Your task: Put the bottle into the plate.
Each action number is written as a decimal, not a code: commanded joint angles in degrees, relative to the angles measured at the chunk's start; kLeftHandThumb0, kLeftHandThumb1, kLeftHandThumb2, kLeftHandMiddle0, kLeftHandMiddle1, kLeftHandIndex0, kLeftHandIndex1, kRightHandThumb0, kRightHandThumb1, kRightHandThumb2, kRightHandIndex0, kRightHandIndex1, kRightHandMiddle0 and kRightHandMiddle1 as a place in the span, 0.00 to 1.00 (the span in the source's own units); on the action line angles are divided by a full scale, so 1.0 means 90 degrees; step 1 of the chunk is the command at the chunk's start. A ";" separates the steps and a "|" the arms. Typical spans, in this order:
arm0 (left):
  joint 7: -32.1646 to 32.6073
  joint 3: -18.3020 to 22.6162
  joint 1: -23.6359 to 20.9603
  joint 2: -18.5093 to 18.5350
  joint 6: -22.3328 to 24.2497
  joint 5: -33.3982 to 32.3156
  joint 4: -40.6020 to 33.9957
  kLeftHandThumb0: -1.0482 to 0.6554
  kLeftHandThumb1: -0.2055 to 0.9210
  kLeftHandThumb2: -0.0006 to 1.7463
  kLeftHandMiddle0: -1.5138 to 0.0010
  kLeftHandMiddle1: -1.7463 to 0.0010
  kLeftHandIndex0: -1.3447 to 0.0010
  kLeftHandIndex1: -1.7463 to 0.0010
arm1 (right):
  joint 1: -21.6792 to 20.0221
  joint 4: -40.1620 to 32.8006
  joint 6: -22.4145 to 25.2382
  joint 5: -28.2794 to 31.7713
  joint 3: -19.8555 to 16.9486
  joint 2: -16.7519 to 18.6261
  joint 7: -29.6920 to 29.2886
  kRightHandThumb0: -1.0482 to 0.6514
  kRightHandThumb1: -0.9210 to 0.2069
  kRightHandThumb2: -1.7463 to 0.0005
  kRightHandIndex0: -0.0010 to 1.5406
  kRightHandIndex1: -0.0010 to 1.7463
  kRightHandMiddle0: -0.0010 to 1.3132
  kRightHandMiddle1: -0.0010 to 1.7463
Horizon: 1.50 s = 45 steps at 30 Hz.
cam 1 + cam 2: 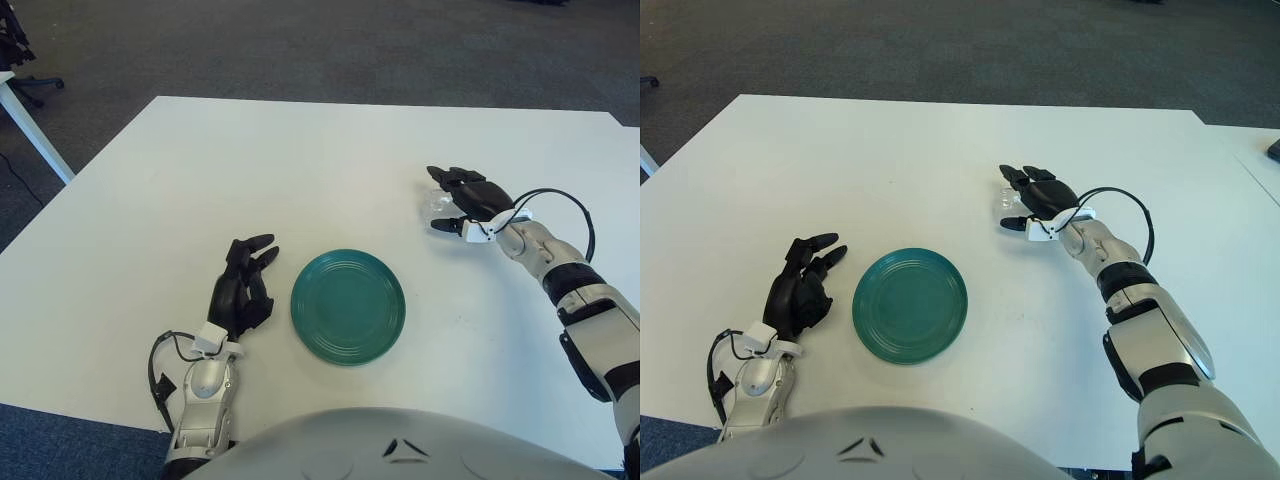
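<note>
Under my right hand (pixel 462 195) sits a clear, glossy plastic bottle (pixel 436 203). Left of it, the teal plate (pixel 348 306) looks smooth, ridged and faintly shiny on the matt white table (pixel 250 170).

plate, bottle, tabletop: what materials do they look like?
Plate: teal, likely glazed ceramic or hard plastic; concentric ridges and a soft sheen, cannot tell which. Bottle: clear plastic by the look; the table shows through it, mostly hidden under the right hand. Table: white, matte, smooth, probably laminate. Left hand shows left of the plate.
</note>
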 commanded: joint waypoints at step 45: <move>0.0349 -0.0148 0.0262 -0.0306 0.0187 0.0212 -0.0142 0.18 1.00 0.59 0.69 0.73 0.85 0.38 | 0.0103 0.0809 -0.0071 0.0143 0.0002 0.0076 -0.1031 0.35 0.22 0.53 0.79 1.00 0.81 1.00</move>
